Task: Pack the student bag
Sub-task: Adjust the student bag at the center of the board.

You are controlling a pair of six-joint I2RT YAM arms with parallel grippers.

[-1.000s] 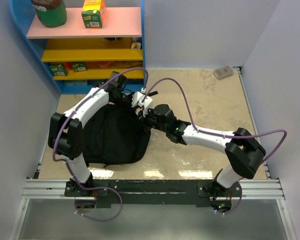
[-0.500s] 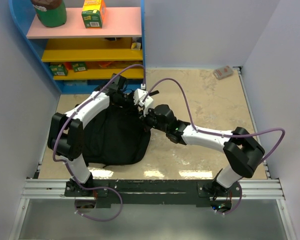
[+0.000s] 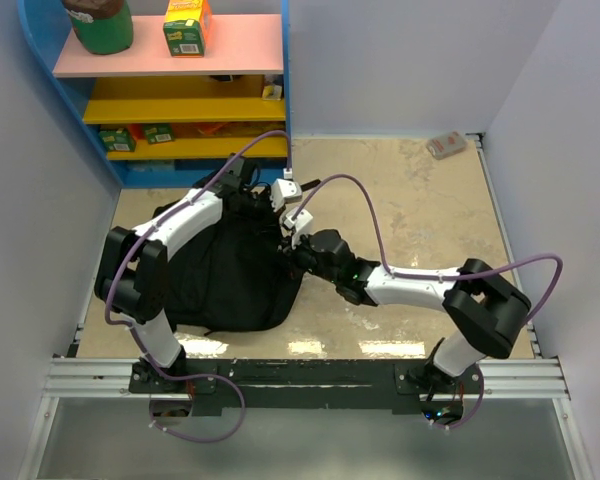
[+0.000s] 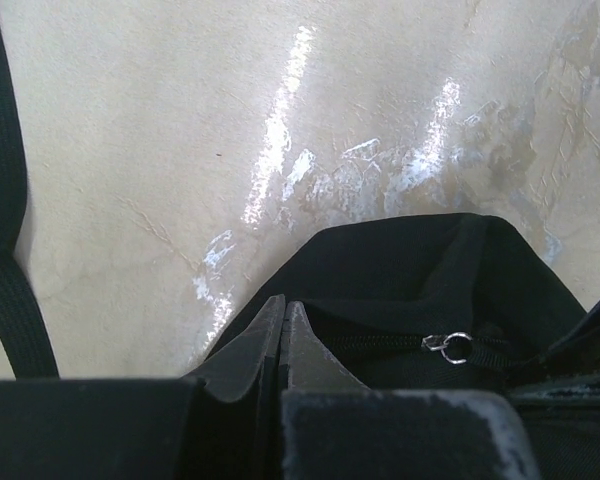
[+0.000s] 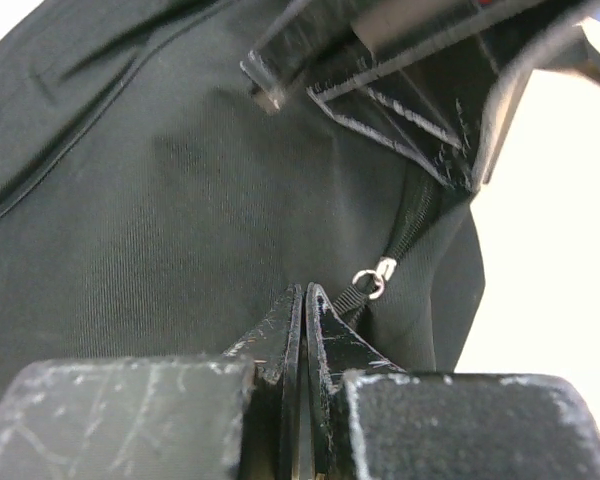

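Two white robot arms rise from the bottom edge. The left arm [image 3: 175,225] arcs up the left side. The right arm [image 3: 420,285] stretches low toward centre. The left gripper [image 4: 282,335] and right gripper [image 5: 303,315] sit close together, each with its fingers pressed together.
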